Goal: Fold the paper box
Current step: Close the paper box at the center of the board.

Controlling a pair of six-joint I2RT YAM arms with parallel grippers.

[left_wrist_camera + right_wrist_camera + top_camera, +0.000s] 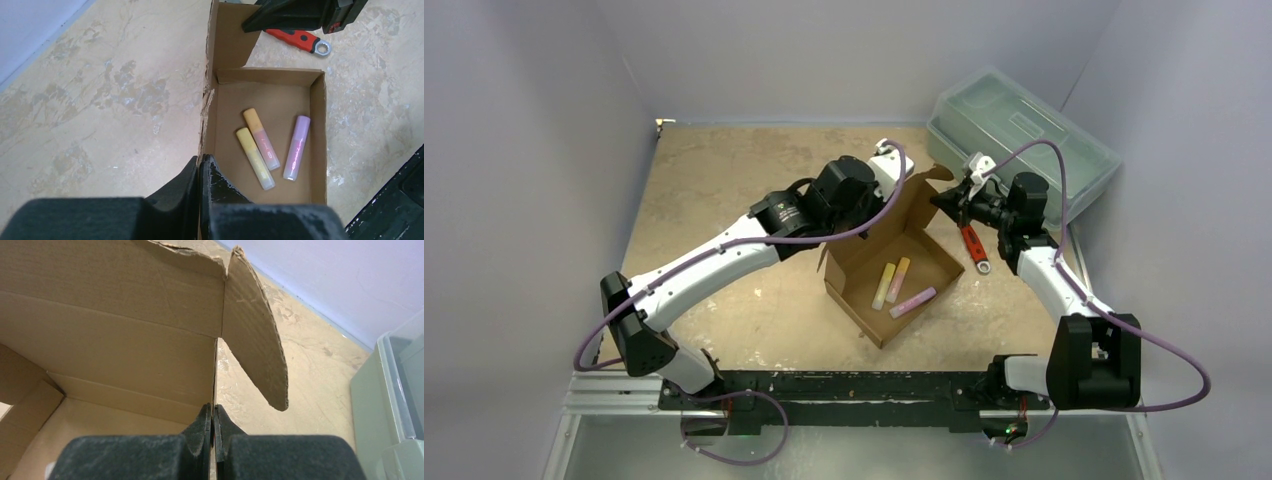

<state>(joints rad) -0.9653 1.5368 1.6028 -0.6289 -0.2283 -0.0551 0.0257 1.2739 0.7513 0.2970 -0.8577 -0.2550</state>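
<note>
Box (864, 262) is sitting open at centre of the top view, markers (265, 145) lying inside. Left gripper (201, 165) is clamping its left wall and right gripper (214, 412) is pinching the wall by the side flap (255, 335). Walls look formed; next is probably tucking that flap in and closing up.

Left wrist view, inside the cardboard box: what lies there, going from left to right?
In order: yellow highlighter → orange highlighter → purple highlighter.
</note>
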